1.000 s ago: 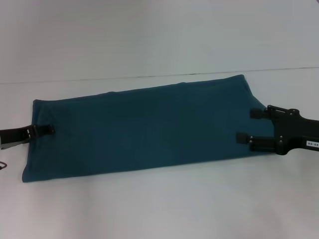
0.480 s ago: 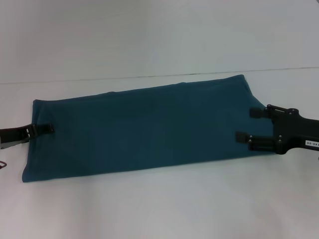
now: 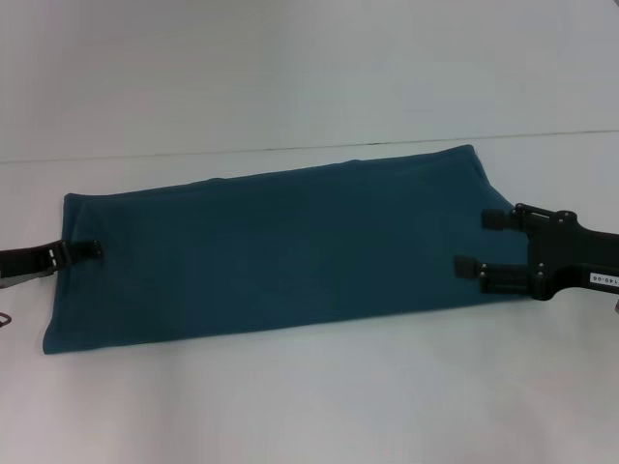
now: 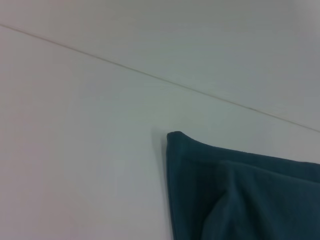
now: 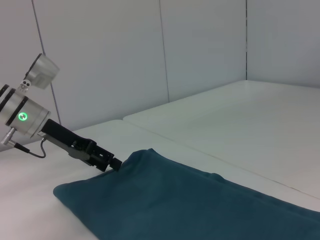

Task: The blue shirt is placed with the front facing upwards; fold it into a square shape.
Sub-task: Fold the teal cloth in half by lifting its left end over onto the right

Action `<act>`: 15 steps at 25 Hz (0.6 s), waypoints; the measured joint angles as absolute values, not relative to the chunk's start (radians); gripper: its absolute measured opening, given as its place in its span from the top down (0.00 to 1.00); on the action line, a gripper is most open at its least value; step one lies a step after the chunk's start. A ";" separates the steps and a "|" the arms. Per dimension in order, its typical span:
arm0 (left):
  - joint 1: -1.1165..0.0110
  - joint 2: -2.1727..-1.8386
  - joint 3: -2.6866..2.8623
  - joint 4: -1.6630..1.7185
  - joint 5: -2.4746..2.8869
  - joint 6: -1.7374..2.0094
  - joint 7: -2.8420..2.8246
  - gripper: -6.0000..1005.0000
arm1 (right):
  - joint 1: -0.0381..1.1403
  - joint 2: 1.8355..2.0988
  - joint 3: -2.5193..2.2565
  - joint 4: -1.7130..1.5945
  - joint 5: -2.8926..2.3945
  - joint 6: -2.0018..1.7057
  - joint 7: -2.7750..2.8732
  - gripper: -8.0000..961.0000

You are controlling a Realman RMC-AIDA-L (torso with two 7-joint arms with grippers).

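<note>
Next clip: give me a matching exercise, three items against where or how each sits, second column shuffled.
Items:
1. blue shirt
2. left claw
3. right claw

States:
A. at the shirt's right end, fingers spread
B. folded into a long band across the table
C. at the shirt's left edge

Pairs: 1-B, 2-C, 3-A
</note>
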State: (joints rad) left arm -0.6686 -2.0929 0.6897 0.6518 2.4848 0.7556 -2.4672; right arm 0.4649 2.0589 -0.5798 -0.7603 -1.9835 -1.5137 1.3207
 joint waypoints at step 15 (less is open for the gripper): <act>-0.671 -2.092 0.687 0.633 2.479 0.753 -2.470 0.15 | 0.468 2.059 -0.580 -0.762 -1.983 -1.503 1.312 0.05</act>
State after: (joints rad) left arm -0.6709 -2.0920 0.6866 0.6328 2.4788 0.7531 -2.4698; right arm 0.4678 2.0585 -0.5799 -0.7623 -1.9835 -1.5032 1.3122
